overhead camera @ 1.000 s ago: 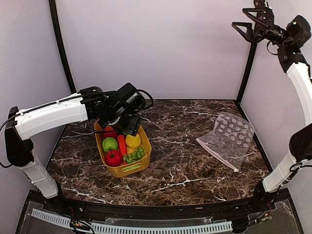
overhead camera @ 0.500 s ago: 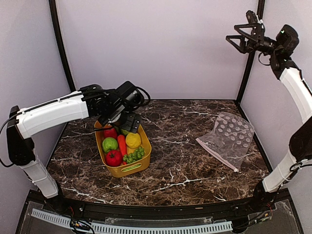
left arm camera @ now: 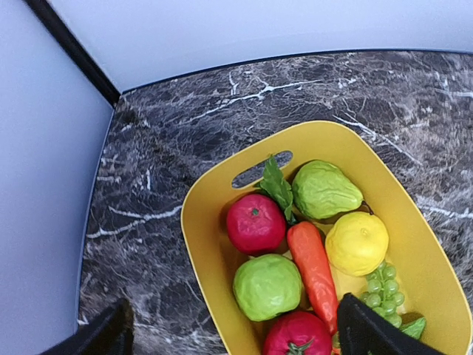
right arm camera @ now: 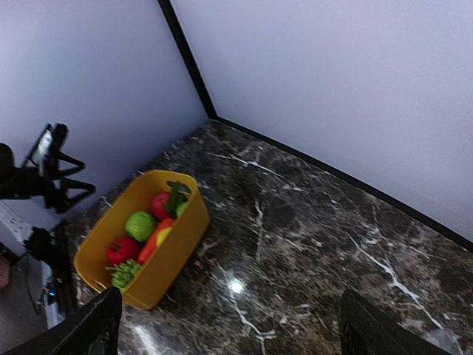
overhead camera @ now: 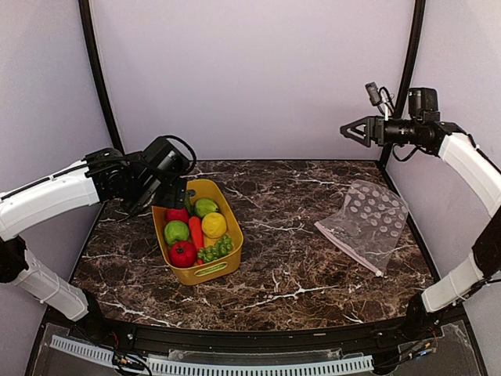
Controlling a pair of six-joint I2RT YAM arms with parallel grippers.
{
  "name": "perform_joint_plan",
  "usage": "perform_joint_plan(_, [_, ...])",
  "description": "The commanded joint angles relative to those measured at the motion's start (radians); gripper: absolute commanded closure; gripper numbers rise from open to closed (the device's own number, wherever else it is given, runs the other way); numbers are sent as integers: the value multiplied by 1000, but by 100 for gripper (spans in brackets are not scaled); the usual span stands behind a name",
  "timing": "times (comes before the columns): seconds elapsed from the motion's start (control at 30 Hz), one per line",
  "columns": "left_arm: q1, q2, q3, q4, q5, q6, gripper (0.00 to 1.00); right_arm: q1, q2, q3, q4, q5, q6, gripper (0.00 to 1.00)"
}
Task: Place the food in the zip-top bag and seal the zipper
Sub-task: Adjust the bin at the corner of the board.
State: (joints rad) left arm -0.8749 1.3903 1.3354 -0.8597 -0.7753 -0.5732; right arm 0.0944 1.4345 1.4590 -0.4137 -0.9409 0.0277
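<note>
- Left gripper (left arm camera: 238, 339), fingers apart, hovers just above the food (left arm camera: 314, 260) in the tub (left arm camera: 209, 198), left of frame.
- Right gripper (overhead camera: 354, 131), fingers apart, sits high at upper right, well apart from the bag (overhead camera: 368, 223).

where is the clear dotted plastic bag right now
In the top view the clear dotted plastic bag lies on the right side of the dark marble table, apart from the yellow plastic tub at left.

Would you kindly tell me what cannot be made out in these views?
- zipper: top external view, too small to tell sealed or open.
- lower red fruit: left wrist view, cut off by the bottom edge.
- grapes: left wrist view, partly behind a dark fingertip.
</note>
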Motion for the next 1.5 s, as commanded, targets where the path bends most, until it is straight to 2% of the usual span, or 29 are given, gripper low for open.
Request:
perform_joint_plan(0.0, [12,-83,-87,-31,37,-113,14,54,-51,-79,-153,566,-357,1])
perform_joint_plan(0.07, [19,-85,-110,-93,70,-230,23,51,-74,-134,-124,623,-426,1])
perform_joint_plan(0.13, [26,-83,-142,-147,115,-347,33,12,-113,-221,-30,610,-396,1])
perform_joint_plan(0.2, [28,-79,-178,-155,157,-420,40,-41,-105,-253,-8,516,-324,1])
perform_joint_plan(0.33, [38,-55,-238,-134,200,-518,46,-56,-88,-257,-77,339,-357,13])
perform_joint_plan(0.43, [55,-30,-256,-124,213,-536,48,-39,-96,-263,-121,320,-418,21])
perform_joint_plan(0.6, [129,22,-292,-48,243,-505,55,18,-79,-283,-231,433,-586,29])
perform_joint_plan(0.67, [163,48,-301,-21,257,-485,62,32,-76,-304,-259,468,-625,33])
perform_joint_plan(0.77, [206,78,-300,28,266,-441,83,42,-83,-337,-303,475,-671,38])
perform_joint_plan(0.9, [241,122,-273,141,259,-334,97,71,-108,-412,-351,485,-739,41])
perform_joint_plan(1.17, [260,280,-103,208,246,-92,99,167,-118,-573,-321,573,-734,42])
perform_joint_plan(1.33, [260,321,-65,236,281,-84,99,215,-109,-624,-265,661,-708,40])
perform_joint_plan(1.37, [260,323,-61,232,283,-88,97,226,-101,-630,-258,682,-705,40])
perform_joint_plan(1.4, [260,323,-55,229,287,-89,88,231,-89,-634,-253,700,-699,41])
perform_joint_plan(1.43, [260,323,-51,216,287,-92,84,237,-81,-638,-250,715,-696,41])
perform_joint_plan(1.47, [260,318,-43,208,285,-92,72,240,-74,-641,-247,728,-690,42])
